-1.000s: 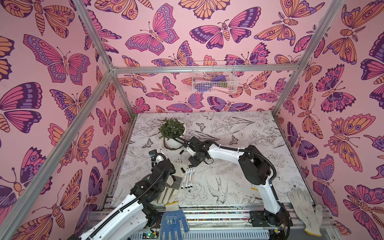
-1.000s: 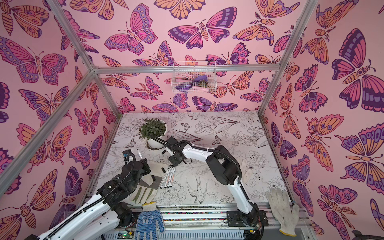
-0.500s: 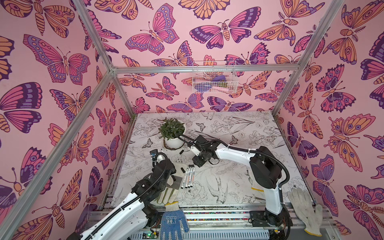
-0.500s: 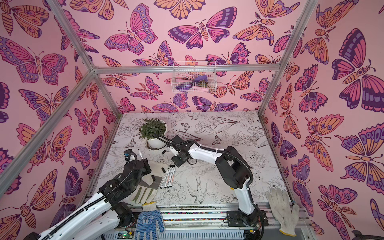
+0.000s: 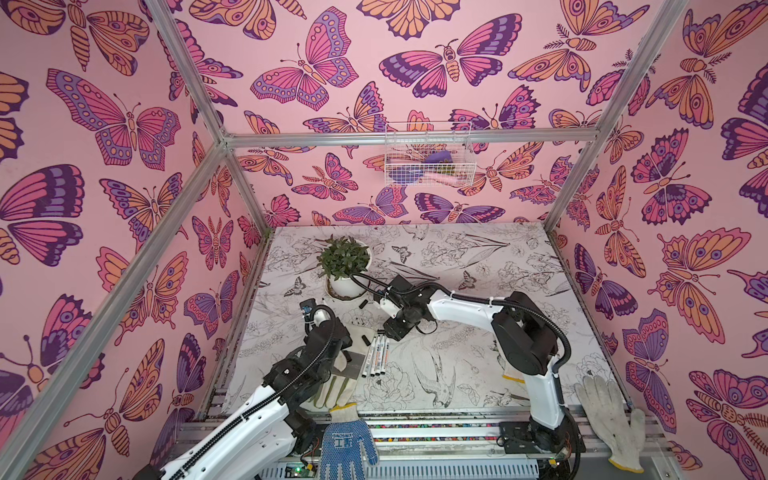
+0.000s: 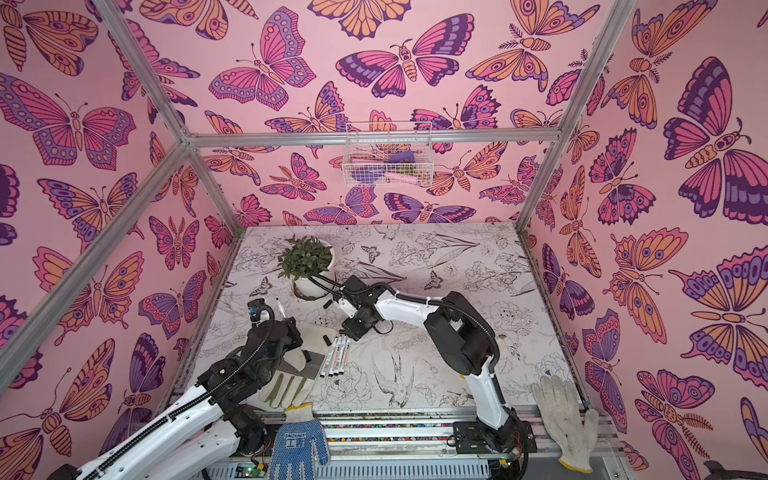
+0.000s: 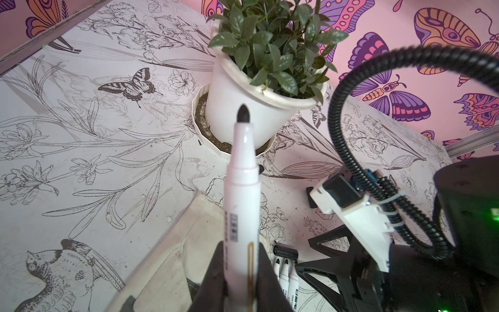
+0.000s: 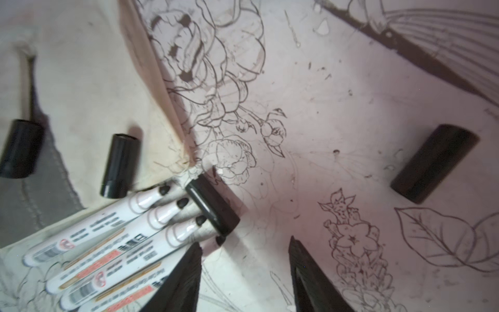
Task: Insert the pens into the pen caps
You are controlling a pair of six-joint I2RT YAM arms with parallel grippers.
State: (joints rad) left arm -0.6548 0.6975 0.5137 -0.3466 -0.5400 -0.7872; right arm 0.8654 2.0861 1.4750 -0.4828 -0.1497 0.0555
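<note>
My left gripper [image 7: 240,270] is shut on one white pen [image 7: 243,189], whose dark tip points up toward the plant; the same pen [image 6: 281,309] shows in a top view. Several pens [image 8: 108,237] lie side by side on the table, seen as a row [image 5: 376,355] in both top views [image 6: 337,353]. A black pen cap [image 8: 213,209] lies across their tips. My right gripper [image 8: 244,243] hovers open and empty just beside that cap, over the row's far end [image 5: 390,332]. More caps lie loose: two [image 8: 120,164] [image 8: 20,148] on the glove, one [image 8: 434,163] apart on the table.
A cream glove with a grey patch [image 5: 332,374] lies under my left arm. A potted plant [image 5: 345,266] stands behind the pens, with a cap [image 5: 363,303] beside it. A blue glove [image 5: 347,440] and a white glove [image 5: 611,419] lie on the front rail. A wire basket [image 5: 428,158] hangs on the back wall.
The right arm's elbow has shifted a little to the right while its gripper stays over the pen tips. The left gripper and its pen have not moved.
</note>
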